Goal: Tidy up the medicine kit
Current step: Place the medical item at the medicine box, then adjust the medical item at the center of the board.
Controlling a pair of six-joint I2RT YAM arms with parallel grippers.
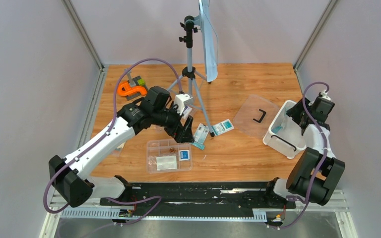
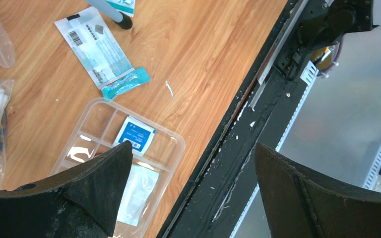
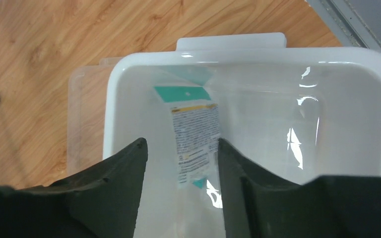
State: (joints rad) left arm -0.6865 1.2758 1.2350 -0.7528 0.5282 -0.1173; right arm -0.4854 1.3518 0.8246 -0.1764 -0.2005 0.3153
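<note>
**Nearly there: one packet going into the tub**

The right gripper point(image 3: 181, 144) hangs inside the white rounded-corner plastic tub point(image 3: 278, 124), at the right side of the wooden table point(image 1: 238, 153). Its jaws are parted. A long white packet with a teal band point(image 3: 196, 134) shows in the gap, narrower than that gap and seemingly free of the pads, though its right edge runs close to one finger.

To finish this step cleanly, the jaws should probably spread wider before the arm rises straight up. That way neither pad drags the packet back out or catches the tub wall. Left flat on the floor of the tub, the packet leaves room for what follows.

The left gripper point(image 2: 193, 148) has its jaws spread wide and pinches nothing. It hovers over the far corner of the clear divided plastic tray point(image 2: 94, 119), which holds a small blue-and-white square sachet point(image 2: 135, 136) and a pale flat packet point(image 2: 139, 188). Just beyond the tray lie a white-and-teal packet with a barcode point(image 2: 94, 44) and a small teal strip point(image 2: 126, 83). The clear lid with a black handle point(image 1: 248, 111) lies flat just beside the tub.

The packet in the tub carries a block of fine print under an orange stripe, too small to read. The barcode packet and the blue sachet also bear lettering, but none of it is legible.
</note>
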